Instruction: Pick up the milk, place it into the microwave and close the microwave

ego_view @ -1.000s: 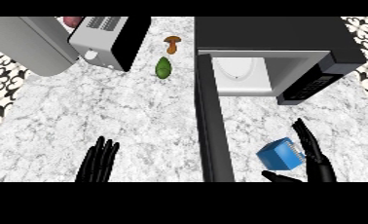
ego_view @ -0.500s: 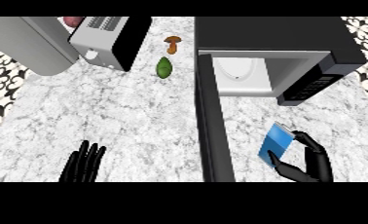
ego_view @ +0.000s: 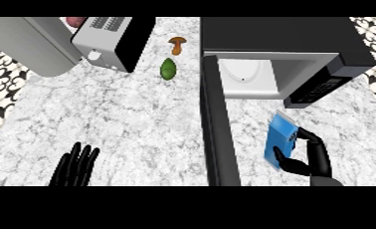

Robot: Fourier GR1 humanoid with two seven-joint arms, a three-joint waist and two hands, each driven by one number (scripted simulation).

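My right robot hand (ego_view: 307, 154) is clamped on the milk (ego_view: 280, 140), at five o'clock from the open microwave (ego_view: 283, 54), ready for loading; left robot hand (ego_view: 74, 166) rests, fingers apart

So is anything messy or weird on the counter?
Nothing is spilled or broken. The right hand holds the blue milk carton tilted, in front of the open microwave. A mushroom and a green avocado lie loose beside the toaster.
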